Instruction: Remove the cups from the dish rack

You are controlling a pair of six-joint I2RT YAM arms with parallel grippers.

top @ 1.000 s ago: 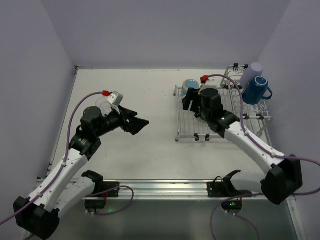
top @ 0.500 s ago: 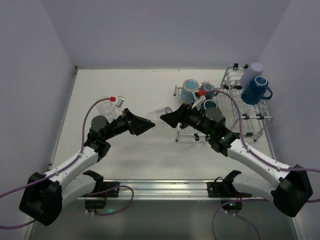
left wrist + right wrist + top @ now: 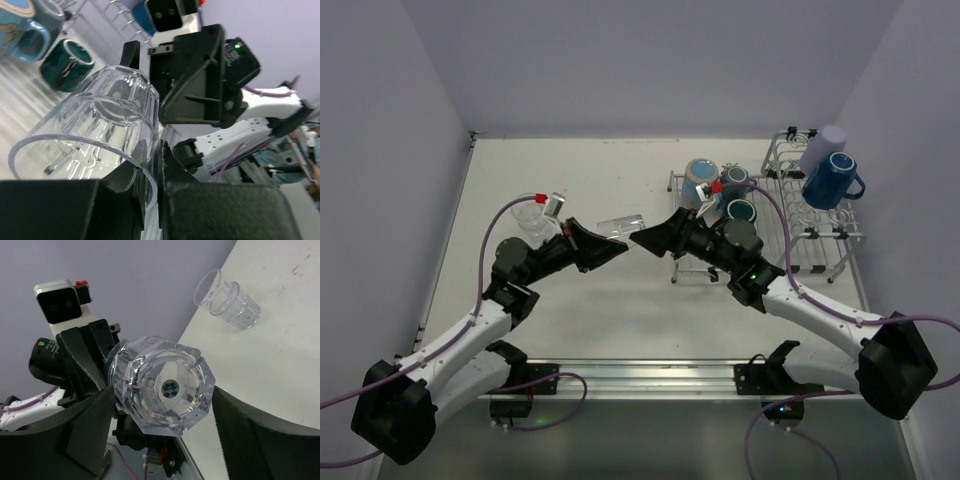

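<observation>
A clear ribbed glass hangs on its side above the table's middle, between both arms. My left gripper is shut on its rim, one finger inside and one outside. My right gripper stands open around the glass's base, with a gap showing at the right finger. In the dish rack sit a light blue mug and two dark teal mugs. A lavender tumbler and a dark blue mug sit in its basket end.
A second clear glass rests on the table at the far left, behind my left arm; the right wrist view shows it standing upright. Lilac walls close in the table on three sides.
Both arms have come together over the table's middle. My left gripper has closed from wide open onto the glass's rim, and my right gripper's jaws have eased apart from the glass.
</observation>
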